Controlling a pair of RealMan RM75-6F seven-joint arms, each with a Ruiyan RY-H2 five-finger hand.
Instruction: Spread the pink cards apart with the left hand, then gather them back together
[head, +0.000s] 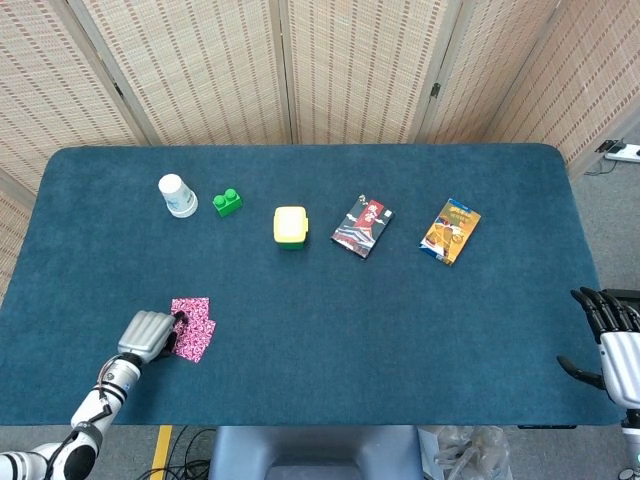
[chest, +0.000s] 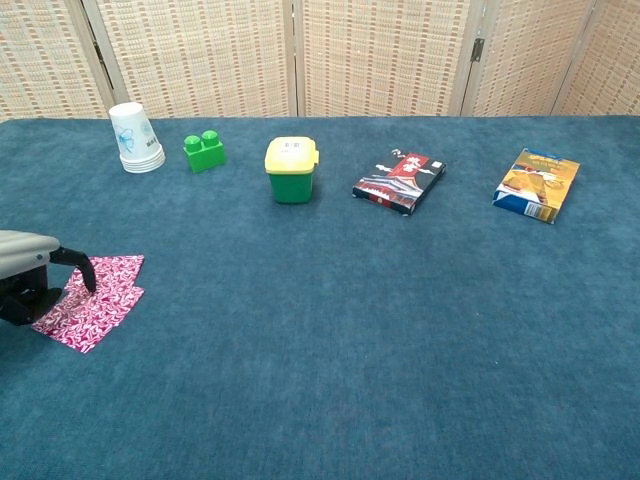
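The pink patterned cards (head: 194, 325) (chest: 97, 297) lie on the blue table near its front left corner, fanned slightly so two offset layers show. My left hand (head: 148, 333) (chest: 35, 275) rests on their left edge with its fingertips (chest: 84, 275) curled down onto the top card. My right hand (head: 612, 345) hangs beyond the table's right edge with its fingers apart, holding nothing; the chest view does not show it.
Along the far side stand a white paper cup stack (head: 177, 195), a green brick (head: 227, 202), a yellow-lidded green tub (head: 290, 226), a dark snack packet (head: 362, 227) and an orange packet (head: 450, 231). The table's front edge (head: 300, 422) runs just below my left hand.
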